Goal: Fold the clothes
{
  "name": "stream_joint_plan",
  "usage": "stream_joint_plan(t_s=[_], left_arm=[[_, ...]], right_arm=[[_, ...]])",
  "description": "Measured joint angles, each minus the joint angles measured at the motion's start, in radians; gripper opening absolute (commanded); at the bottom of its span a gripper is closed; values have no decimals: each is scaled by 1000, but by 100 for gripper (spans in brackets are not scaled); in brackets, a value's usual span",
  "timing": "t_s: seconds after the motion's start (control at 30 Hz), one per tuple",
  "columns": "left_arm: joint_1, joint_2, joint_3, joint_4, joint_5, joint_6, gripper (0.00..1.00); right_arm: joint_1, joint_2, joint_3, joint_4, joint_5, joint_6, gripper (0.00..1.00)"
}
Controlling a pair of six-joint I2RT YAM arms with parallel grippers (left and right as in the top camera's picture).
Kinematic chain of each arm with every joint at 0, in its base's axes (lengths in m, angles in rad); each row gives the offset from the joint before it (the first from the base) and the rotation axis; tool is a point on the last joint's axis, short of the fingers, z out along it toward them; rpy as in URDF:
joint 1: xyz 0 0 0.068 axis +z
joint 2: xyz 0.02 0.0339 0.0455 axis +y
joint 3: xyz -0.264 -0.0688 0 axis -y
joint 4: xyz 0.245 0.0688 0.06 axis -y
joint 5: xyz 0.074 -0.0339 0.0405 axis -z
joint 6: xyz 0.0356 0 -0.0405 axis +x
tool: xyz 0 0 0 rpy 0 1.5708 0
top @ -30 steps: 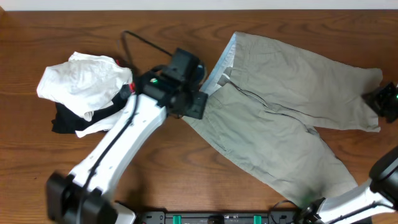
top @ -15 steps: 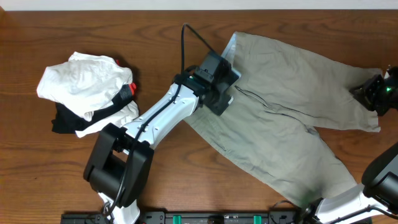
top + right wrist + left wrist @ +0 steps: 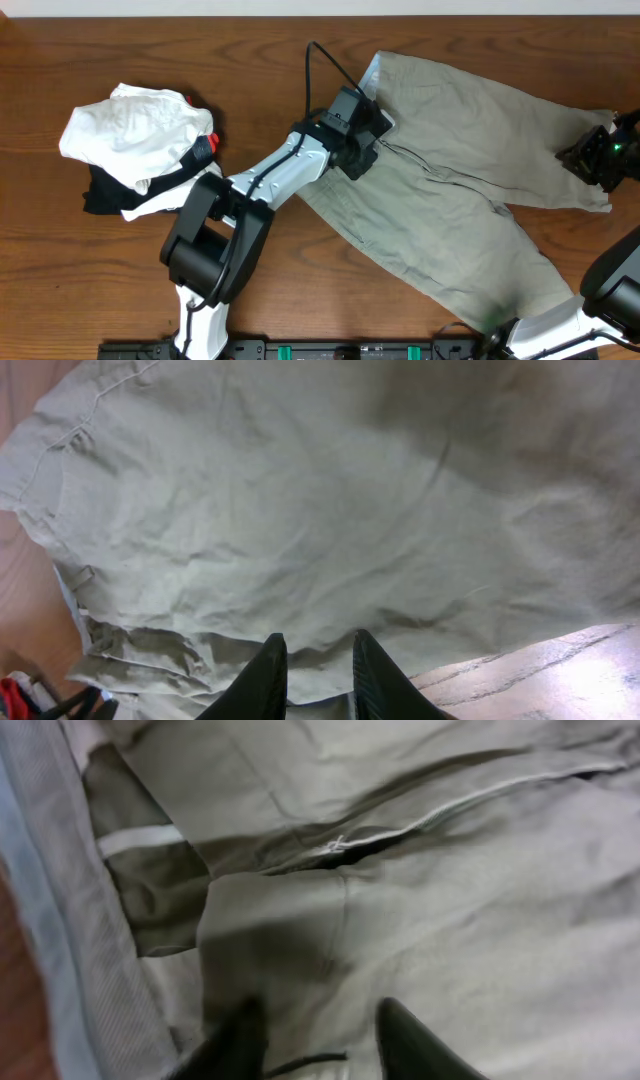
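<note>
The clothes (image 3: 450, 170), khaki grey-green shorts, lie spread from the upper middle of the table to the lower right, with the pale blue waistband lining at the upper left. My left gripper (image 3: 358, 135) sits on the waistband beside the zip fly. In the left wrist view its jaws (image 3: 325, 1040) are part open and closing over the khaki cloth (image 3: 450, 920). My right gripper (image 3: 592, 158) is at the far right leg hem. Its jaws (image 3: 318, 675) are narrow, and nothing is pinched between them.
A pile of white and black garments with a red bit (image 3: 140, 145) lies at the left of the table. A black cable (image 3: 320, 65) arcs up behind the left wrist. Bare wood (image 3: 560, 670) shows just past the hem under the right gripper.
My left arm swung right from the table beside the waistband onto the fly area, and its jaws narrowed over cloth. The right gripper shifted slightly left at the hem.
</note>
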Motion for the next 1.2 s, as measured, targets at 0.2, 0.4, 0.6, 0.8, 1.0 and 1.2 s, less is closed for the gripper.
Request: stream_joint_plan(t_s=[0.2,0.4,0.6,0.8,1.0,1.2], left_arm=[[3,0,0,-43,-40,-18,6],[89,0,0,-183,-217,-154,6],[234,0,0,-246,-287,-251,6],[243,0,0,-250,-180,-247,35],[201,0,-4,-285,-69,-249,48],[189,-3,-45,-276,-38,-250,46]], right_arm=[[21,0,0,-3,16,0,21],[31,0,0,-9,29,0,21],[78,0,0,-31,86,-3,25],[161,0,0,-5,188,-9,26],[183,3,0,20,226,-14,34],[183,3,0,21,241,-14,33]])
